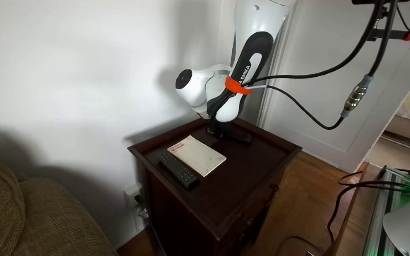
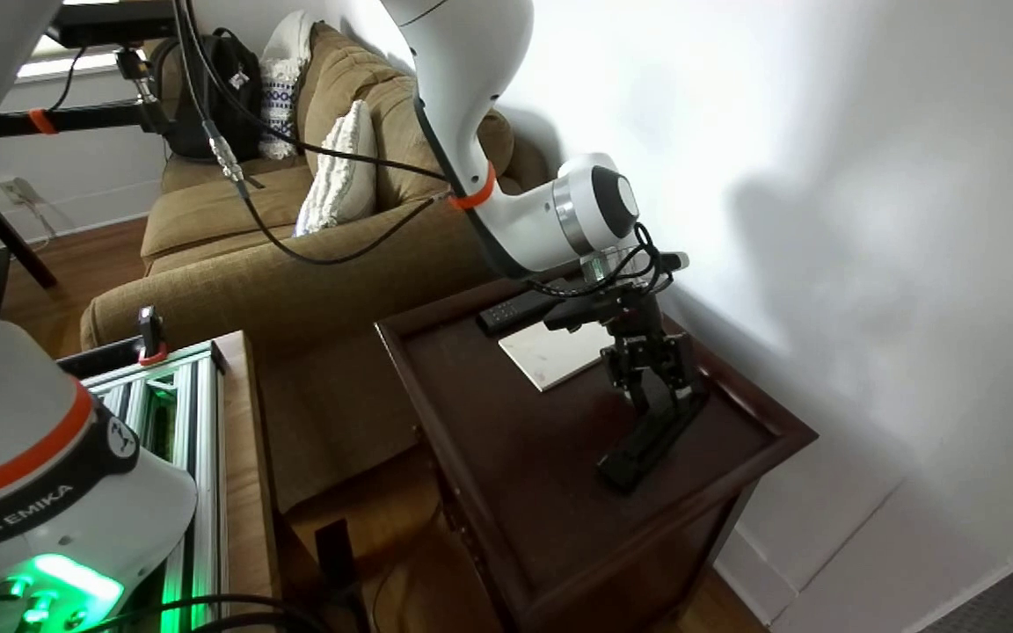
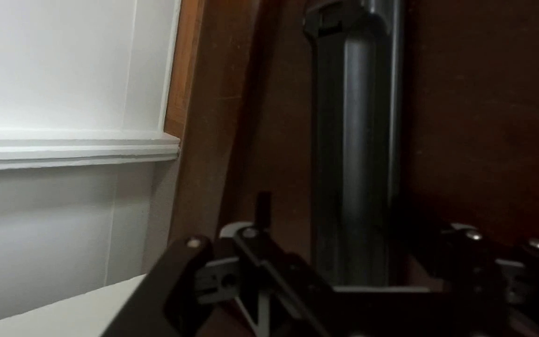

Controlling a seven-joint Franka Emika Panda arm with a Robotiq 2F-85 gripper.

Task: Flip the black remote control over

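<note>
Right of centre in an exterior view, on the table (image 2: 533,492): the remote (image 2: 650,441), lying between spread fingers of the gripper (image 2: 666,404), not held. At centre: paper (image 2: 550,353), other remote (image 2: 513,311).

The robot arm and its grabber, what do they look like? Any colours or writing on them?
The arm is rounded and mostly white, with a black cover. Lettering on it shows EMIKA, and an orange band wraps round it. Black cables run from it, one with a silver connector. The gripper is black and hinged, with small shiny pins. Green light glows at the base.
</note>
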